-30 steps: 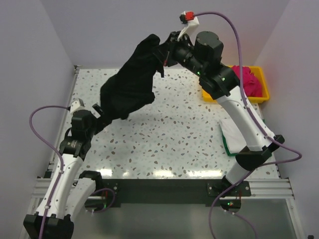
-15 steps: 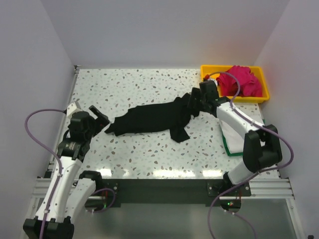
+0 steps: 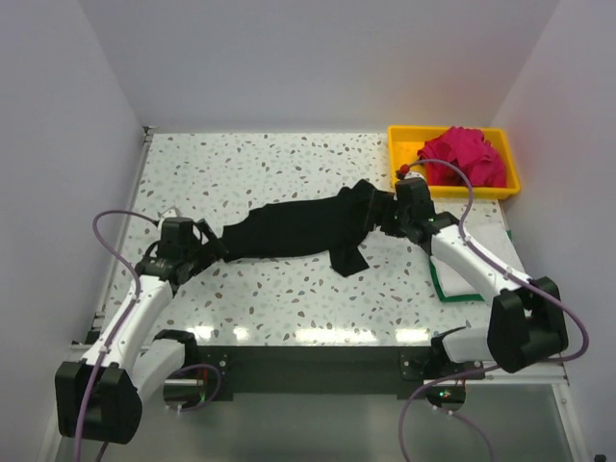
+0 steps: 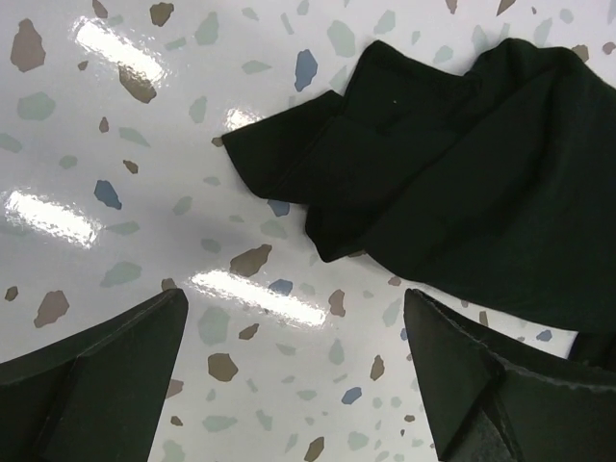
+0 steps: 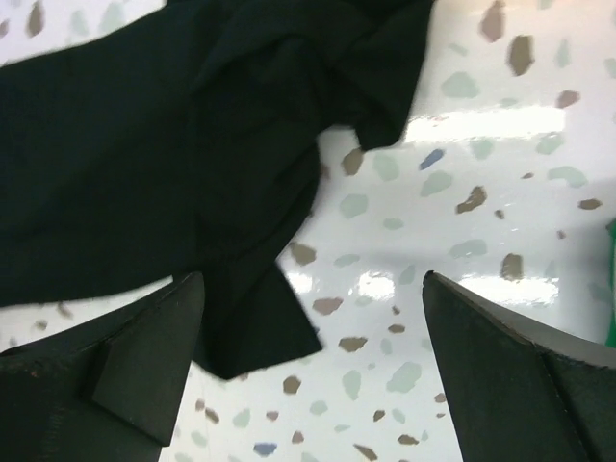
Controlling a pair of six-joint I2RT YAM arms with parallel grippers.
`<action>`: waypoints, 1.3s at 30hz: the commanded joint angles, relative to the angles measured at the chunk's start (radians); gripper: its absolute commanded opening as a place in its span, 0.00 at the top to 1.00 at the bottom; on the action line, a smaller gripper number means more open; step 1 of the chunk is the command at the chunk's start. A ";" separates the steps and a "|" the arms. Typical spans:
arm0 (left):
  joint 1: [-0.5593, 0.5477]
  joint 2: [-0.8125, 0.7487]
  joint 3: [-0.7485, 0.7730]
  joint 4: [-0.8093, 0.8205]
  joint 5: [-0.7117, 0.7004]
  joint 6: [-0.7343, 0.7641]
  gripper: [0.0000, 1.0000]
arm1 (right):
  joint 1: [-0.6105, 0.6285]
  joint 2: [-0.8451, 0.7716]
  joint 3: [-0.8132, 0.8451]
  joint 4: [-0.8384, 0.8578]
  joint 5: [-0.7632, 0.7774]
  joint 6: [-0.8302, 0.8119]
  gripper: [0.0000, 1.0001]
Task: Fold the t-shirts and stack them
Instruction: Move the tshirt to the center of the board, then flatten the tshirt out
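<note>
Speckled table (image 3: 289,298) carries black shirt (image 3: 289,229) laid long across middle, probably for folding; left jaws, right jaws spread, holding nothing.

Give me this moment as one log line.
black t-shirt: stretched on table, unfolded | left gripper: open, at its left end | right gripper: open, at its right end | magenta t-shirt: in tray
</note>
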 commanded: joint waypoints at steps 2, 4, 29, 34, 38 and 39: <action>0.005 0.048 -0.016 0.118 0.020 0.017 0.00 | 0.066 -0.073 -0.091 0.102 -0.155 -0.109 0.01; 0.007 0.072 -0.022 0.168 0.026 0.014 0.00 | 0.127 -0.080 -0.115 0.103 -0.149 -0.139 0.01; 0.007 0.510 0.046 0.460 0.073 0.017 1.00 | 0.368 0.191 -0.086 0.204 0.001 -0.063 0.82; 0.007 0.371 0.046 0.424 0.107 0.035 1.00 | 0.371 0.009 -0.080 0.116 0.165 -0.064 1.00; 0.007 0.135 0.076 0.336 0.121 0.057 1.00 | 0.372 -0.198 -0.043 0.004 0.251 -0.087 1.00; 0.007 0.082 0.093 0.313 0.124 0.058 1.00 | 0.371 -0.239 -0.024 -0.028 0.263 -0.092 1.00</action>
